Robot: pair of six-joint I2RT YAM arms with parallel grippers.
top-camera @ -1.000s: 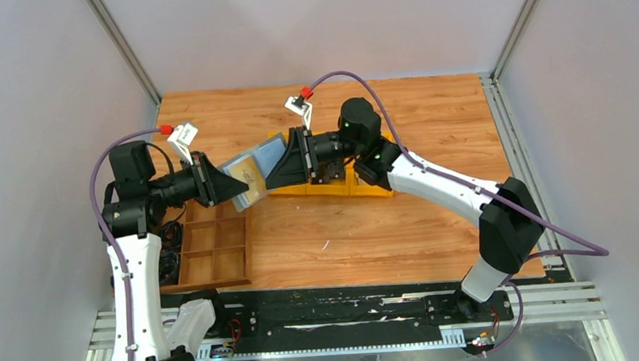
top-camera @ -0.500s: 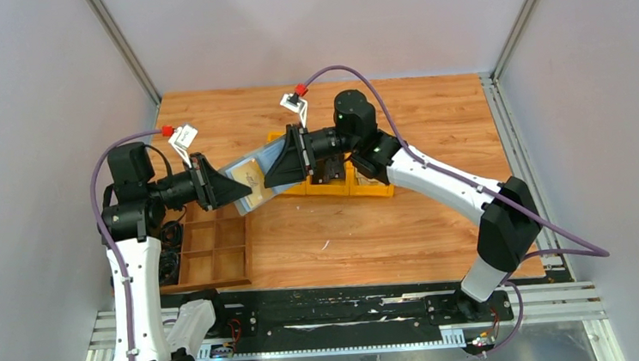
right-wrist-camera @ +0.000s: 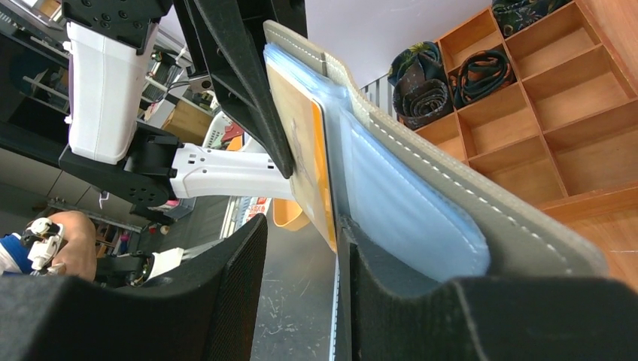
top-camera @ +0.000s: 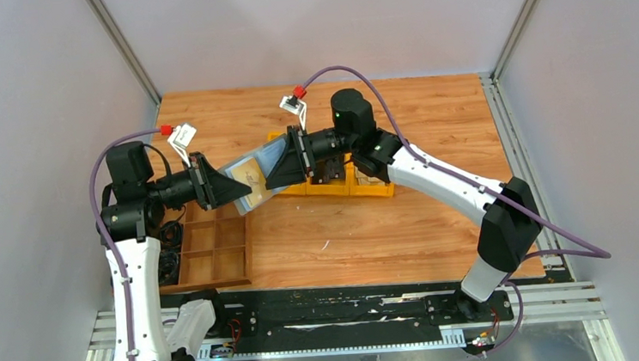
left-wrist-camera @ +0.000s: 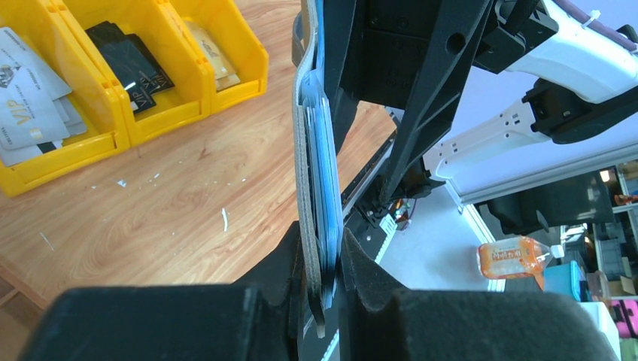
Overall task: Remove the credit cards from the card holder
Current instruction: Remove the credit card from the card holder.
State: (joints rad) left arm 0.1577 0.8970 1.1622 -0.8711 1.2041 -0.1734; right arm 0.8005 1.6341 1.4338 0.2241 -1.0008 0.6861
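The card holder [top-camera: 257, 170], grey outside with blue inner pockets, hangs in the air above the table, spread between both arms. My left gripper [top-camera: 243, 186] is shut on its lower edge; the left wrist view shows the holder [left-wrist-camera: 314, 150] edge-on, pinched between the pads of the left gripper [left-wrist-camera: 323, 239]. A gold credit card [right-wrist-camera: 305, 150] sticks out of a pocket. My right gripper [right-wrist-camera: 301, 226] is open around that card's lower corner, which lies against one finger [right-wrist-camera: 391, 301]; the other finger [right-wrist-camera: 226, 293] stands apart from it. The card holder [right-wrist-camera: 451, 203] rests outside that jaw.
Yellow bins [top-camera: 359, 182] sit behind the right gripper, holding grey cards [left-wrist-camera: 30, 113], black cards [left-wrist-camera: 128, 60] and gold cards [left-wrist-camera: 211, 56]. A wooden compartment tray [top-camera: 214, 253] lies under the left arm; rolled dark items [right-wrist-camera: 429, 75] fill its far cells.
The right arm has shifted a little left toward the holder, and its jaws have narrowed around the gold card. The left gripper keeps its hold and has drifted slightly right.
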